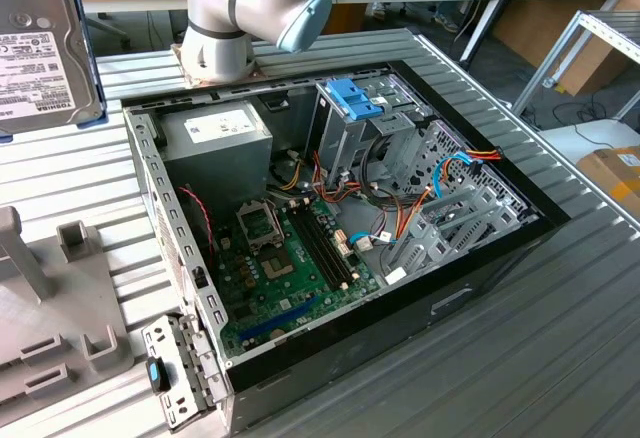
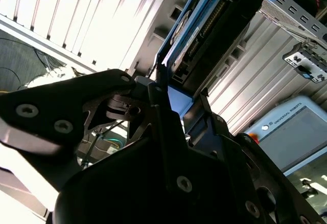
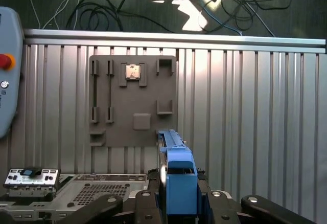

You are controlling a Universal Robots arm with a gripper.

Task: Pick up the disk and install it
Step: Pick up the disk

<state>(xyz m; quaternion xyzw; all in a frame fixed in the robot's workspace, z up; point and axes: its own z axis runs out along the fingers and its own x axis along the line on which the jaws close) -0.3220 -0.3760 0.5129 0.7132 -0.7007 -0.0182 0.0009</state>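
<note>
Hand (image 3: pixel 179 196) pinching disk (image 1: pixel 40 48) by blue rail; grey fixture plate (image 3: pixel 148 98), open computer case (image 1: pixel 470 293) nearby.

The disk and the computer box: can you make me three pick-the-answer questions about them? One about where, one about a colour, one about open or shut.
1. Where is the disk? A lying on the grey tray; B held up in the gripper; C on the floor.
2. What colour is the rail on the disk? A red; B yellow; C blue.
3. How is the computer case? A open, insides showing; B closed with a lid; C tipped upside down.
Answers: B, the first wrist view shows the gripper clamped on it; C, it shows bright blue in both wrist views; A, the green board inside shows from above.
</note>
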